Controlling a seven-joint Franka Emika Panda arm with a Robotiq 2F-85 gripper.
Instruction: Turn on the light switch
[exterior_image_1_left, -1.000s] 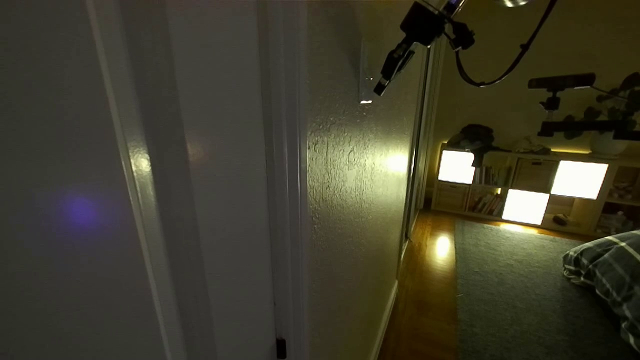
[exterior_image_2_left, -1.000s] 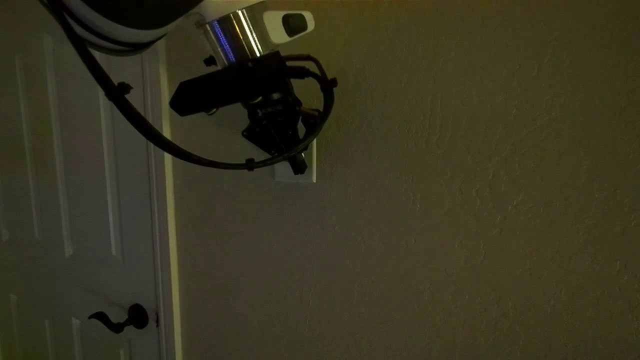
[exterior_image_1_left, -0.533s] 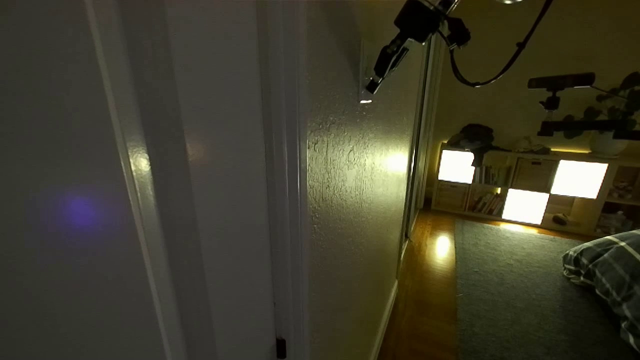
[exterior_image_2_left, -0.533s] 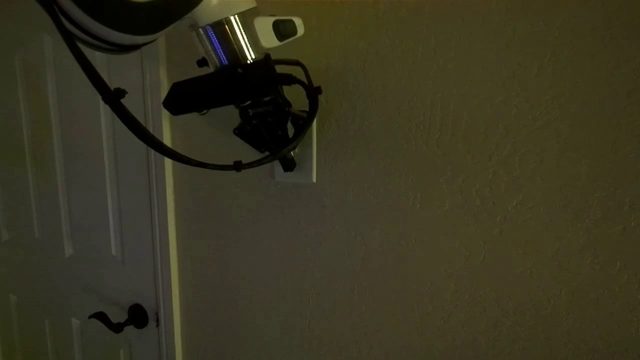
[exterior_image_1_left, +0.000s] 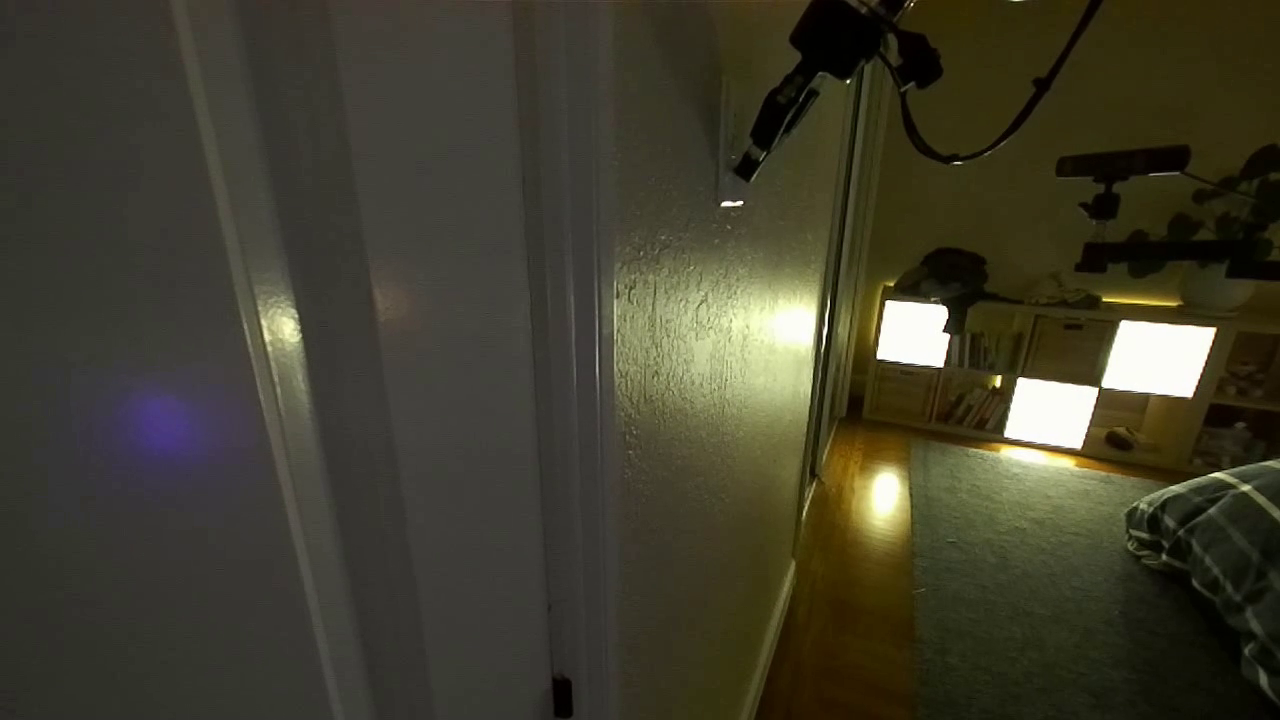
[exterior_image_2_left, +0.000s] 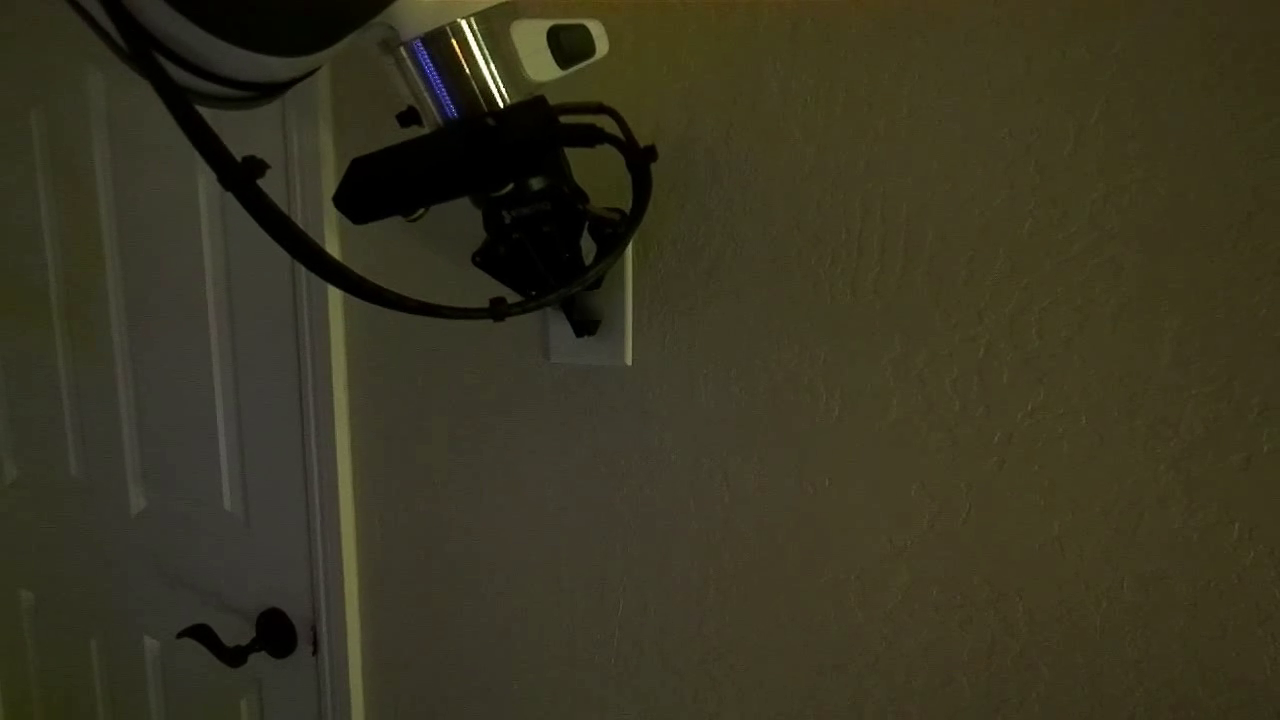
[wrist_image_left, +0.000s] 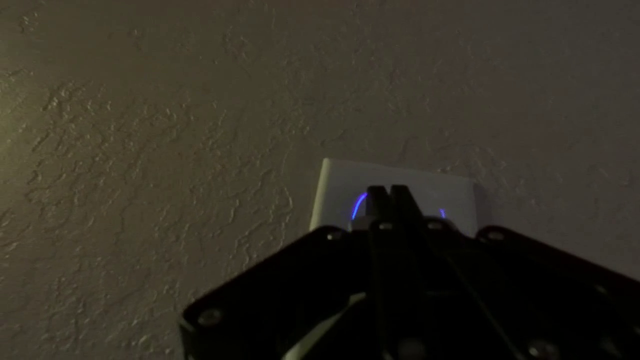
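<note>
The light switch is a white wall plate. It shows edge-on in an exterior view (exterior_image_1_left: 729, 192), and partly behind my gripper in an exterior view (exterior_image_2_left: 606, 348). In the wrist view the plate (wrist_image_left: 430, 187) is seen from close by, its lower part hidden by my fingers. Blue curved lines show on its face on both sides of the fingertips. My gripper (wrist_image_left: 389, 191) is shut with nothing between its fingertips. In both exterior views the gripper (exterior_image_1_left: 744, 170) (exterior_image_2_left: 584, 328) points down at a slant, its tips over the plate's lower part. I cannot tell whether they touch it.
A textured wall (exterior_image_2_left: 900, 400) surrounds the plate. A white door (exterior_image_2_left: 150, 400) with a dark handle (exterior_image_2_left: 240, 638) stands beside it. A cable (exterior_image_2_left: 400, 300) loops around my wrist. A shelf unit with glowing squares (exterior_image_1_left: 1050, 412), a camera on a stand (exterior_image_1_left: 1122, 164) and a bed (exterior_image_1_left: 1220, 550) are farther off.
The gripper has moved left in both exterior views, closer to the wall plate, and then slightly up. Its fingers stay over the plate's lower part. The room lighting looks the same.
</note>
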